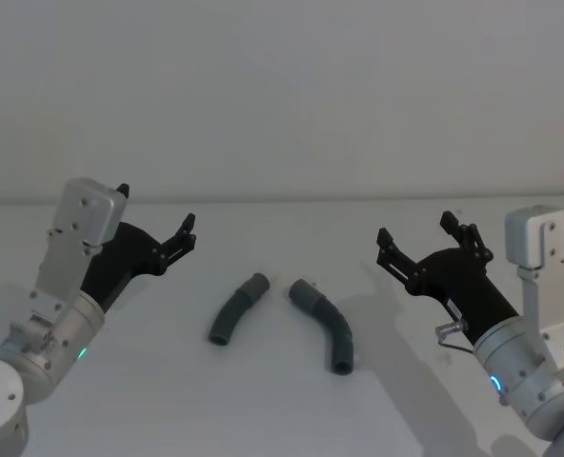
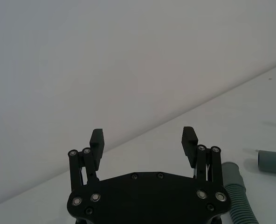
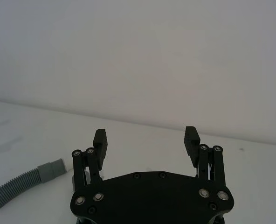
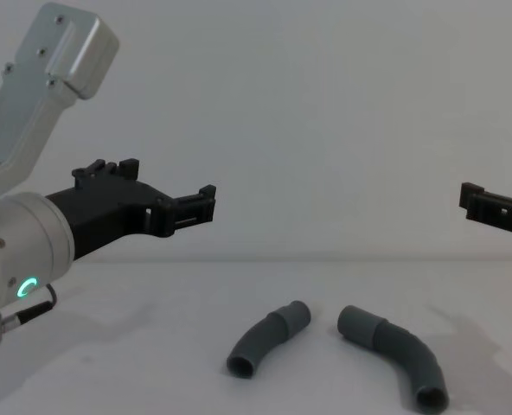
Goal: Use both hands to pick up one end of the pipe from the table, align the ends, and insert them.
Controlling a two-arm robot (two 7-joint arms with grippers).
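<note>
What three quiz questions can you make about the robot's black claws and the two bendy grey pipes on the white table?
1. True or false: the left black plastic two-finger gripper is shut.
2. How many curved dark grey plastic pipe pieces lie on the matte white table? A one, B two, C three.
3. Fill in: the pieces lie ___ that gripper and the right black plastic gripper.
Key: 1 false; 2 B; 3 between.

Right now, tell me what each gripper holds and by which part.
Nothing is held. The left gripper and right gripper hover, jaws open; both pipe pieces lie on the table.
</note>
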